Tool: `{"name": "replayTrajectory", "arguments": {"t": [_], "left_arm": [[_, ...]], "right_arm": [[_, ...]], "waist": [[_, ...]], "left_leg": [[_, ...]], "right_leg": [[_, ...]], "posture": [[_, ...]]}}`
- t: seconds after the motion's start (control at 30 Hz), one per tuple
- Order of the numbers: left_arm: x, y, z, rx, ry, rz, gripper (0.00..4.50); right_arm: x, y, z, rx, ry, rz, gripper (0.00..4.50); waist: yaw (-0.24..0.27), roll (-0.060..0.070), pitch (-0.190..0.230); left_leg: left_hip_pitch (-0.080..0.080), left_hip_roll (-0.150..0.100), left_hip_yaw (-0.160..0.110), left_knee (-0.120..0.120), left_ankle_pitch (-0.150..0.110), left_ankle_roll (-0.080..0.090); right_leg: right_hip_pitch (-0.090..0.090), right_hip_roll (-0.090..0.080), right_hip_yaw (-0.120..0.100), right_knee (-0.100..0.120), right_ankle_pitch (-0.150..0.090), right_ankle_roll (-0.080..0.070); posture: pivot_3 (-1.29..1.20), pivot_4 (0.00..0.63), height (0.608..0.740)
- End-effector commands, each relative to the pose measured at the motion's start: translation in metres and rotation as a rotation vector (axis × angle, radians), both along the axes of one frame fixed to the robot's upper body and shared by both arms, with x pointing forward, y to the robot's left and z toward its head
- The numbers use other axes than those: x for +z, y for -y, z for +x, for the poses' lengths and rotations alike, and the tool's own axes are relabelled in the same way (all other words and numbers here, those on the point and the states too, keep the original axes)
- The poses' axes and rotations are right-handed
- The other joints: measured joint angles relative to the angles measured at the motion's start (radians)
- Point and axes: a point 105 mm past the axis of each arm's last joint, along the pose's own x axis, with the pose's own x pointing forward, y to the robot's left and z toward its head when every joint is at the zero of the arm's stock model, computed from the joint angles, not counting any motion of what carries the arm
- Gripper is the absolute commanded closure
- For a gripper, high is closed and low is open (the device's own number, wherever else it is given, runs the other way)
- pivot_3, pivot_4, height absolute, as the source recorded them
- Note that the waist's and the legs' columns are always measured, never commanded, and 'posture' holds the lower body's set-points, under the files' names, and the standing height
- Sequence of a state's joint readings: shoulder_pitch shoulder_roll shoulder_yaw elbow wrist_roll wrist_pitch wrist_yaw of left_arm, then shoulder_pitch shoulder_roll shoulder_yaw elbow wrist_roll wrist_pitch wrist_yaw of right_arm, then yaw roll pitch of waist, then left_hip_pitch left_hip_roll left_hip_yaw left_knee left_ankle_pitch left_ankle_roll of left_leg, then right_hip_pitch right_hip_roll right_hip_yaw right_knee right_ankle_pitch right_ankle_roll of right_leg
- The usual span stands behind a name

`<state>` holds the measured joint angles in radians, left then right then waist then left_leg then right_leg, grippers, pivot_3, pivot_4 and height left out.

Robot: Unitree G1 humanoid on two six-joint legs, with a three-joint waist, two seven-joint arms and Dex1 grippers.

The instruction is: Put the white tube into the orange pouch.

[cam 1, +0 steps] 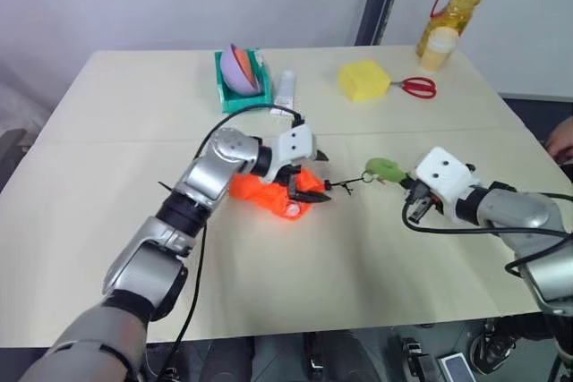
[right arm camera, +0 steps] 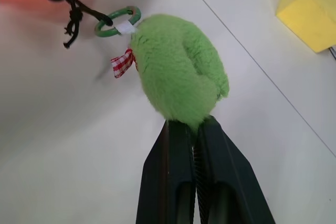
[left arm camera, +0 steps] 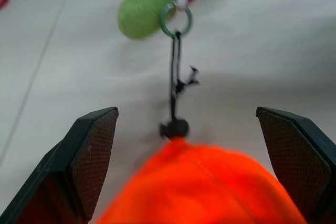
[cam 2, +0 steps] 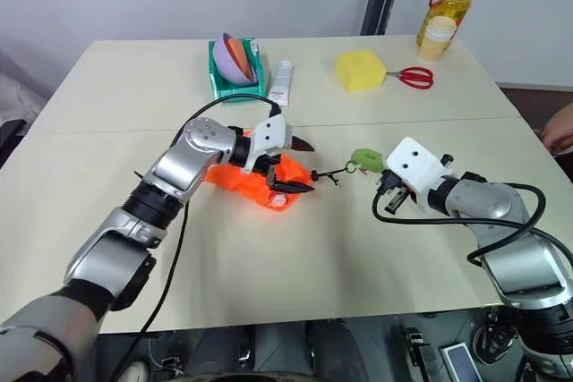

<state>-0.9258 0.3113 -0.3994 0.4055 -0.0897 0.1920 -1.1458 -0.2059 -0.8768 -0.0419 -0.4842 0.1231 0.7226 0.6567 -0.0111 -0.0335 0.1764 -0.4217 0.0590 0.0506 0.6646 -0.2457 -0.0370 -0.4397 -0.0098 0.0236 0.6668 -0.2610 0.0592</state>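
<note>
Orange fabric marks the centre of the head views: the orange pouch (cam 1: pixel 269 194) is seen lying crumpled on the tabletop (cam 1: pixel 116 105), with the left gripper (cam 1: pixel 306 178) poised at its right end, fingers spread wide and clamped on nothing. A small pale round mark is seen on the pouch near its right edge, though too little is shown to be sure what it is. The white squeeze tube (cam 1: pixel 286 89) is seen far off beside a green holder (cam 1: pixel 240 78).

From the left wrist view, the pouch mouth is framed between the two parted fingers (left arm camera: pixel 89 156), and the black zip cord (left arm camera: pixel 174 85) is stretched straight away to a green ring.

From the right wrist view, the right gripper (right arm camera: pixel 195 129) is shown with fingers pressed together on the fluffy green charm (right arm camera: pixel 178 74). The cord is probably kept taut this way so the pouch stays anchored while the left arm works.
</note>
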Motion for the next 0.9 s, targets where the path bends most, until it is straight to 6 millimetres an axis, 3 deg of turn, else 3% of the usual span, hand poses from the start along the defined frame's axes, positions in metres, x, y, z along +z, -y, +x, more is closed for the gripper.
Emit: {"name": "replayTrajectory", "arguments": {"t": [0.03, 0.1, 0.13, 0.2, 0.27, 0.9], "left_arm": [[0.008, 0.004, 0.002, 0.002, 0.036, -0.013, 0.02], [0.005, 0.002, 0.001, -0.004, 0.036, -0.008, 0.02], [0.003, 0.001, 0.001, 0.002, 0.037, 0.002, 0.25], [-0.001, -0.001, 0.003, 0.015, 0.041, 0.024, 0.82], [-0.006, -0.001, 0.005, 0.028, 0.044, 0.044, 1.79], [-0.027, 0.004, 0.003, 0.031, 0.006, 0.096, 1.79]], "right_arm": [[0.012, -0.008, 0.001, 0.021, 0.055, 0.002, 4.5], [0.012, -0.01, 0.002, 0.027, 0.057, 0.004, 4.5], [0.012, -0.011, 0.003, 0.032, 0.059, 0.002, 4.5], [0.013, -0.012, 0.003, 0.037, 0.061, 0.002, 4.5], [0.013, -0.014, 0.004, 0.041, 0.064, 0.004, 4.5], [0.018, -0.022, 0.0, 0.058, 0.08, 0.015, 4.5]], "waist": [[-0.002, 0.0, 0.0], [-0.003, 0.0, 0.0], [-0.002, 0.0, 0.0], [-0.001, 0.0, 0.0], [-0.001, 0.0, 0.0], [0.0, 0.0, 0.0]], "left_leg": [[0.0, 0.0, 0.0, 0.0, 0.0, 0.0], [0.0, 0.0, 0.0, 0.0, 0.0, 0.0], [0.0, 0.0, 0.0, 0.0, 0.0, 0.0], [0.0, 0.0, 0.0, 0.0, 0.0, 0.0], [0.0, 0.0, 0.0, 0.0, 0.0, 0.0], [0.0, 0.0, 0.0, 0.0, 0.0, 0.0]], "right_leg": [[0.0, 0.0, 0.0, 0.0, 0.0, 0.0], [0.0, 0.0, 0.0, 0.0, 0.0, 0.0], [0.0, 0.0, 0.0, 0.0, 0.0, 0.0], [0.0, 0.0, 0.0, 0.0, 0.0, 0.0], [0.0, 0.0, 0.0, 0.0, 0.0, 0.0], [0.0, 0.0, 0.0, 0.0, 0.0, 0.0]], "posture": [[0.0, 0.15, 0.726], [0.0, 0.15, 0.726], [0.0, 0.15, 0.726], [0.0, 0.15, 0.726], [0.0, 0.15, 0.726], [0.0, 0.15, 0.726]]}}
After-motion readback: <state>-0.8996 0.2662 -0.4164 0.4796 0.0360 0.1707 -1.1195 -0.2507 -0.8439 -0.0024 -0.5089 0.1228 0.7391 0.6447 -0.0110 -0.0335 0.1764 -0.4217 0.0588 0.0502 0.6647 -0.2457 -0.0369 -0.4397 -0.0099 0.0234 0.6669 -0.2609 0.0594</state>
